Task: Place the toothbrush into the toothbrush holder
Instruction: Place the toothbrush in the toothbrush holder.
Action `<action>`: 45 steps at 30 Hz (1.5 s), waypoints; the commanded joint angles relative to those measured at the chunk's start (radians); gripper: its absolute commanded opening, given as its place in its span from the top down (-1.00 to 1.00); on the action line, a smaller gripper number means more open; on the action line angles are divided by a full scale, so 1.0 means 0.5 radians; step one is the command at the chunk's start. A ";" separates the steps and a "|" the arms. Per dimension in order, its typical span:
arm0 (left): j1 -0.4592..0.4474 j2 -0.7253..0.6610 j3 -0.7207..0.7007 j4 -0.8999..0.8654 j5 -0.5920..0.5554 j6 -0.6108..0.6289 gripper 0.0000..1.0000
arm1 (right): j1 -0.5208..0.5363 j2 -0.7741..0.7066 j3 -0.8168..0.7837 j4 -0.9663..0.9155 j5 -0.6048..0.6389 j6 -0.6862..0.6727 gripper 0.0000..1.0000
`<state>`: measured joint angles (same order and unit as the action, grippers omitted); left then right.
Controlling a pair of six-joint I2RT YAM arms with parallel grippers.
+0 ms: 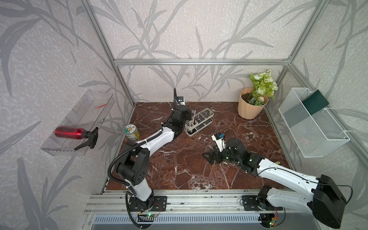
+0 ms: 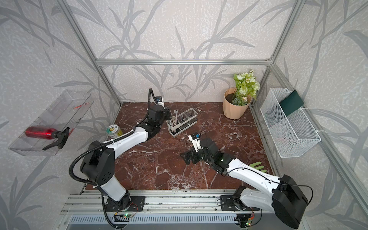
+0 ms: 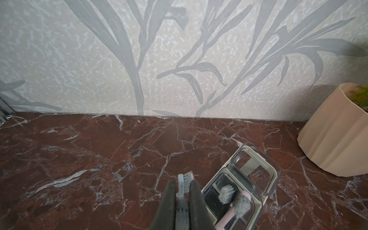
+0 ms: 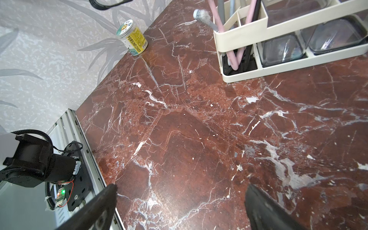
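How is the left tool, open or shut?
Shut on the toothbrush: fingers of the left tool pinch its grey neck, bristles poking out past them.

Both top views look steeply down from high above the front rail (image 1: 199, 199), facing the back wall (image 1: 199, 83), wide enough to take in the whole table (image 1: 185, 169). The left wrist camera sits low and close, sighting past the left gripper (image 3: 182, 184) toward the back wall. The right wrist camera looks over the right gripper (image 4: 182, 187) across the table toward the left wall (image 4: 39, 49). All views share the holder (image 2: 182, 130).
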<state>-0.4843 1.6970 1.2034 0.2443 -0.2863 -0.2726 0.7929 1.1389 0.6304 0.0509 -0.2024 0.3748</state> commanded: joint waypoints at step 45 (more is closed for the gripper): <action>-0.072 -0.083 -0.030 -0.013 -0.069 -0.062 0.05 | 0.040 -0.009 -0.069 0.139 -0.014 0.013 -0.98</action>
<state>-0.5171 1.7054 1.1561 0.2451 -0.3130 -0.3084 0.8062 1.1397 0.6083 0.0898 -0.2031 0.3847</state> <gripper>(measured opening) 0.465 0.991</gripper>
